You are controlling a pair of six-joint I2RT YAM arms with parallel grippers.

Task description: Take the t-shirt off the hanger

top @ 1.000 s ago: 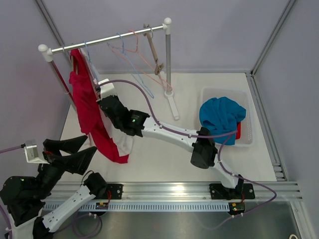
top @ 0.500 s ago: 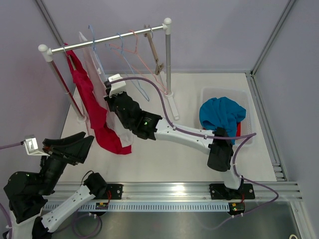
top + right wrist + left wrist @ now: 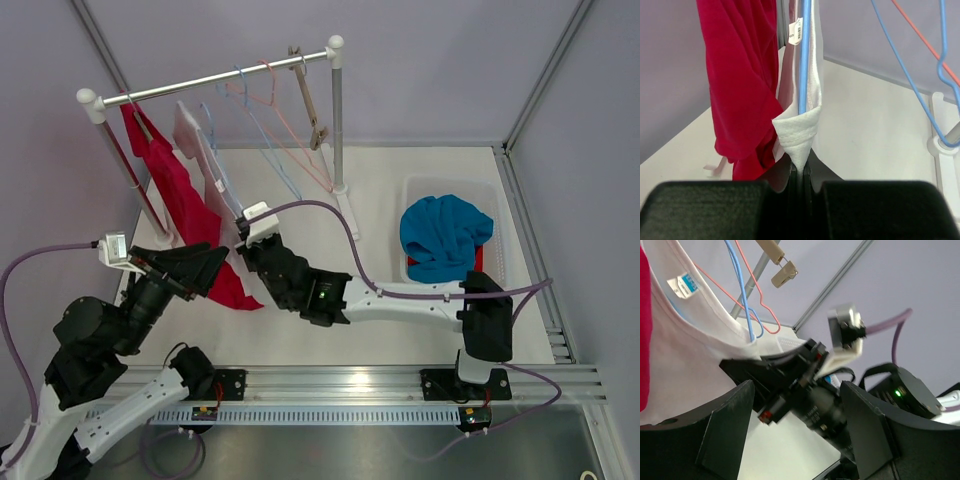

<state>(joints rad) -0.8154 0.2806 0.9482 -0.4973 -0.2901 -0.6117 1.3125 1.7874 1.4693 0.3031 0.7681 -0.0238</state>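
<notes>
A white t-shirt (image 3: 193,138) is on a light blue hanger (image 3: 218,160), off the rack rod (image 3: 220,80), beside a red t-shirt (image 3: 172,190) at the rod's left end. My right gripper (image 3: 243,246) is shut on a bunched fold of the white t-shirt (image 3: 799,132) just below the blue hanger (image 3: 804,50), with the red t-shirt (image 3: 740,75) on its left. My left gripper (image 3: 205,268) is open and empty, just near-left of the right gripper. In the left wrist view the white t-shirt (image 3: 685,350) and hanger (image 3: 742,300) are ahead, beyond the open left gripper (image 3: 800,440).
Empty pink and blue wire hangers (image 3: 265,110) and a wooden clip hanger (image 3: 310,100) hang further right on the rod. The rack's upright post (image 3: 338,130) stands behind. A white bin (image 3: 495,190) at the right holds a blue cloth (image 3: 445,235).
My right gripper has pulled back toward the near edge, drawing the white t-shirt and its hanger out from the red one. My left arm has swung in toward the garments.
</notes>
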